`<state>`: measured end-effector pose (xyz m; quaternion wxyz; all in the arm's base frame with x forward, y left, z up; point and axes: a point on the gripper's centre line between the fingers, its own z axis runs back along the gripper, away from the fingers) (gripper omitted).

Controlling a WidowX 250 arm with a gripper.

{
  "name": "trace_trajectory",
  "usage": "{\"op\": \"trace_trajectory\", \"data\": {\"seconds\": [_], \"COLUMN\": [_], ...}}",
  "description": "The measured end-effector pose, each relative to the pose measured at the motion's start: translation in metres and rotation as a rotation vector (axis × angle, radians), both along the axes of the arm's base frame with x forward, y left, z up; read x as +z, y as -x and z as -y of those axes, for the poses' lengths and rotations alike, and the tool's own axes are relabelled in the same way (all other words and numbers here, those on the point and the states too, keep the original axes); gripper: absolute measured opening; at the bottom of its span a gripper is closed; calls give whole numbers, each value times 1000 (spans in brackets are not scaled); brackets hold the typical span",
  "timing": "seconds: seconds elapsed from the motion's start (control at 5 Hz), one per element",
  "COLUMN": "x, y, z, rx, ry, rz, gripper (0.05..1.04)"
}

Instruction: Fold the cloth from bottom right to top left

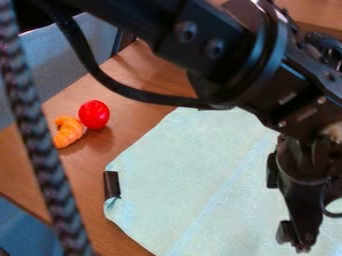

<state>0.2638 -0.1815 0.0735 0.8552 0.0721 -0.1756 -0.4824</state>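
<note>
1 cloth point(194, 185), spread from center to bottom right of frame. Gripper point(297, 240) over it, lower right; can't tell if wide or narrow. Best: pinch only the lower-right edge, lift low, sweep diagonally toward upper left, release once fold lies flat.

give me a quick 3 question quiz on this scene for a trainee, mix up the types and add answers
1. Which colour is the curved item beside the red ball? a) green b) orange c) black
2. True or false: in this view, the gripper appears over the cloth.
3. Fill in: the small dark piece sits at the cloth's ____ edge, as pictured.

Key: 1 b; 2 true; 3 left
</note>
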Motion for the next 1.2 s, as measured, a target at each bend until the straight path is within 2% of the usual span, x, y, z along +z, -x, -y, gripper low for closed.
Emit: {"op": "trace_trajectory", "data": {"seconds": [0.4, 0.6, 1.0, 1.2], "x": [-19, -21, -32, -37], "y": [22, 31, 49, 54], "z": [20, 27, 25, 24], "rx": [-18, -39, -67, -82], "ry": [-46, -47, -83, -88], "rz": [-80, -86, -117, -109], "gripper": [999, 999, 999, 999]}}
